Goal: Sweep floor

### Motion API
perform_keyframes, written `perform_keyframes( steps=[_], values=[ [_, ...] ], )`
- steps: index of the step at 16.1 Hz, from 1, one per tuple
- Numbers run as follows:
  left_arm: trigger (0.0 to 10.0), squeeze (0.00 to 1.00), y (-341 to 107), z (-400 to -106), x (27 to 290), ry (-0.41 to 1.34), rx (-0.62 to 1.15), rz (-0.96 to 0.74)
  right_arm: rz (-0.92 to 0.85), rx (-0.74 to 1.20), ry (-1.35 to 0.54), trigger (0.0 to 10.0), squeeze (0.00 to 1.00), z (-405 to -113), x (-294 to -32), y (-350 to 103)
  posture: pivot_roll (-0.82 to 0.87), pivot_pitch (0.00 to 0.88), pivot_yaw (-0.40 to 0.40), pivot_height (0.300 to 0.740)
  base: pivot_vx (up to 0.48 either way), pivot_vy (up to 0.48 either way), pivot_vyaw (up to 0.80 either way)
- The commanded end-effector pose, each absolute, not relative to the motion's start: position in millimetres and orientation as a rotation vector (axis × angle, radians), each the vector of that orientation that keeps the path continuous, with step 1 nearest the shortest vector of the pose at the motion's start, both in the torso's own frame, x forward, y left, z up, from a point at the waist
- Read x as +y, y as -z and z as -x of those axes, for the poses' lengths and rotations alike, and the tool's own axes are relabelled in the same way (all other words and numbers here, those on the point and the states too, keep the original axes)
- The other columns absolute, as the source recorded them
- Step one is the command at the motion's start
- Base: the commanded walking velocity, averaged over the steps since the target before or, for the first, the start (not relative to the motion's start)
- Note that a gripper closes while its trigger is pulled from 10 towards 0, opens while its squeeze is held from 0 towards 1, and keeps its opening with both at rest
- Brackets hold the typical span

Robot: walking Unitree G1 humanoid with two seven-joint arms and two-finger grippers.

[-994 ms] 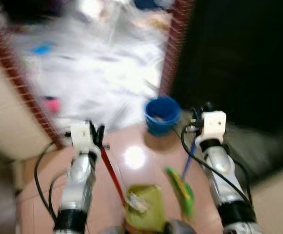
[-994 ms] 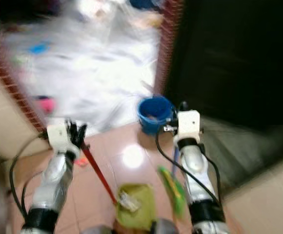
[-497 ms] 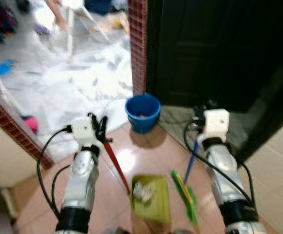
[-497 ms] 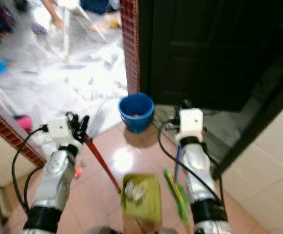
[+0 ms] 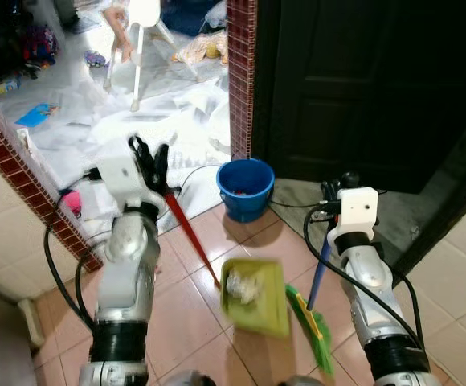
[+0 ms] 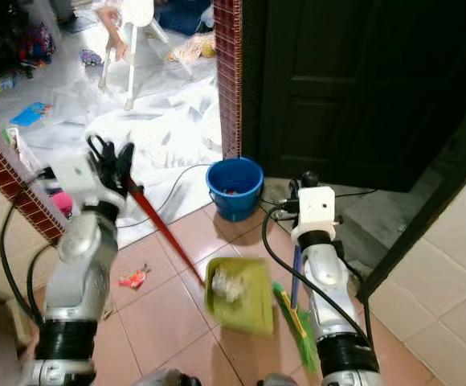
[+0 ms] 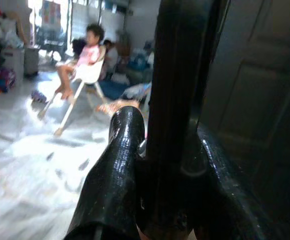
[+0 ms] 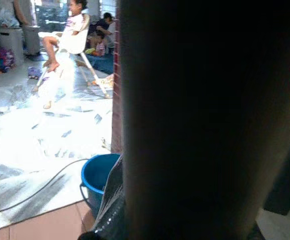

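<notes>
Green plastic marks the dustpan [image 5: 255, 296], which hangs above the floor tiles with crumpled litter [image 5: 240, 284] heaped inside, carried on a red handle [image 5: 189, 241]. The left gripper [image 5: 154, 163] has its 2 fingers pinched around the top of that handle, raised high. Beside it, the green broom [image 5: 314, 333] rests its bristles near the tiles, its blue stick [image 5: 320, 273] running up to the right gripper [image 5: 329, 211], whose fingers appear closed around it.

Risk lies mainly in the loaded pan: it looks tilted, so a swing or a jolt could tip the litter back onto the tiles before it reaches the blue bucket [image 5: 245, 187], which stands just ahead by the brick pillar [image 5: 239, 76]. A cable [image 6: 165, 186] trails across the ground near the bucket and could snag the pan or broom. One red scrap [image 6: 132, 279] lies unswept at the left.

Glossy pinkish tiles [image 5: 181, 301] reflect light and may be slippery. Beyond the pillar, a white-and-grey marble floor runs through the room, where a person [image 7: 87, 55] sits on a white chair [image 6: 132, 36]. A dark door [image 5: 361, 80] stands to the right.
</notes>
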State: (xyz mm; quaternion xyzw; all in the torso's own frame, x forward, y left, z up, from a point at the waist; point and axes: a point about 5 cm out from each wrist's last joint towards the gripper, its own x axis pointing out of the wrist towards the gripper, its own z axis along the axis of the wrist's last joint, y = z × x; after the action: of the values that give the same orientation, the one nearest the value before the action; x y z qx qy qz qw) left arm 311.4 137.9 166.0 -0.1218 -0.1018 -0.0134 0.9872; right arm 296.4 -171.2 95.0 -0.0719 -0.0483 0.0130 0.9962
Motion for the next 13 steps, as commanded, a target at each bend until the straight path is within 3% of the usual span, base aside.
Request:
perform_keyframes(
  steps=[1,5,12,13],
  values=[
    [10.0,0.0,-201.5,-314.7,137.0,0.041,-0.332,0.298,0.145,-0.108,-0.029,10.0,0.0,-297.4,-170.9,-97.1,-0.07,0.0,0.075,0.74,0.442,0.0,0.0],
    [10.0,0.0,-249.2,-321.5,134.9,0.062,-0.453,0.369,0.153,-0.098,-0.036,10.0,0.0,-298.4,-170.4,-94.7,-0.07,0.0,0.075,0.74,0.44,0.0,0.0],
    [10.0,0.0,-281.5,-329.4,172.8,-0.197,-0.549,0.31,0.193,-0.092,-0.077,10.0,0.0,-296.2,-167.5,-91.3,-0.07,0.0,0.073,0.74,0.435,0.0,0.0],
    [10.0,0.0,-284.8,-330.0,175.3,-0.214,-0.56,0.303,0.224,-0.104,-0.096,10.0,0.0,-296.1,-164.7,-93.0,-0.08,0.0,0.073,0.74,0.428,0.0,0.77]
  ],
)
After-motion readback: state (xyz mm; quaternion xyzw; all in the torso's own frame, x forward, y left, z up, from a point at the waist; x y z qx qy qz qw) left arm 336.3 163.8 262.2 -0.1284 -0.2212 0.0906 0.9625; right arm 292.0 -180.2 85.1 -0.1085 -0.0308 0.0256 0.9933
